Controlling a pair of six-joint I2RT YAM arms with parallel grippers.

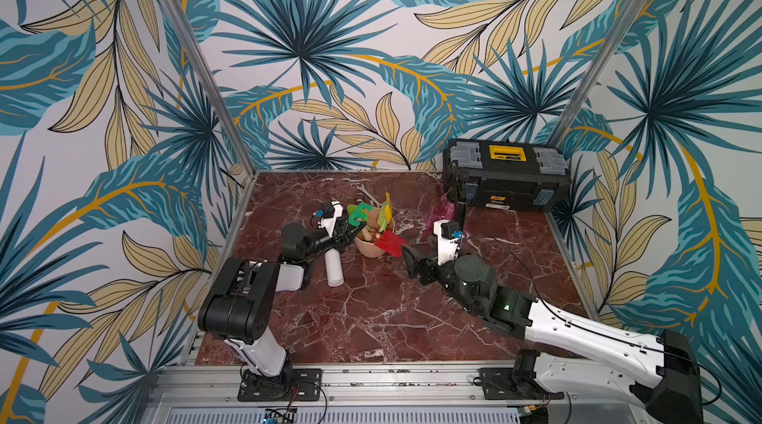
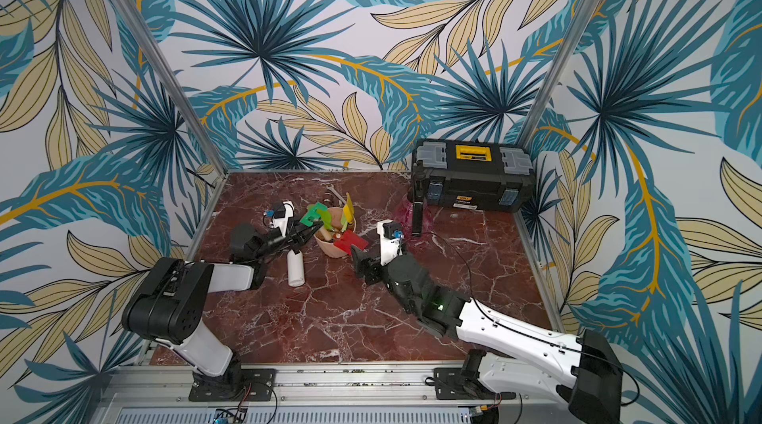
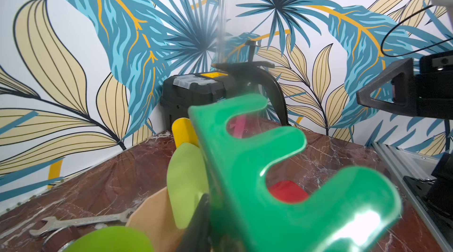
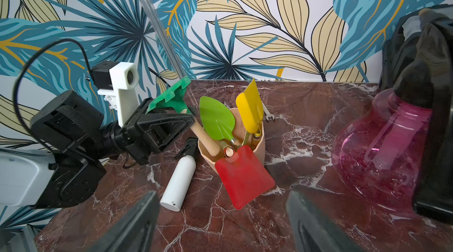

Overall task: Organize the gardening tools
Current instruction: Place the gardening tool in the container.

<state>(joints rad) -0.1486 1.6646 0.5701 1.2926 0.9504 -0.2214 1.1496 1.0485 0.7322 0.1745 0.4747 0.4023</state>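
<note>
Green plastic fills the left wrist view: the rake [image 3: 232, 177] is clamped in the left gripper [image 4: 182, 119], whose jaws pinch it at the neck, just under the toothed head. From that grip the wooden handle runs down and away from the fingers, and its end is already inside the peach pot [image 4: 260, 145]. The head tilts up and back over the gripper. The rake's long axis therefore leans across the rim on the gripper's side rather than standing upright. The next move is probably a release that lets it settle there.

Just past the left fingertips, a lime-green trowel [image 4: 215, 118] and the yellow scoop [image 4: 250, 106] stand heads-up in the same pot. The red shovel [image 4: 242, 177] flops blade-out over the pot's rim on the side facing the right gripper [image 4: 221, 197], straight ahead of it and close. That gripper holds nothing and its jaws are spread wide, so the left arm alone has the rake.
</note>
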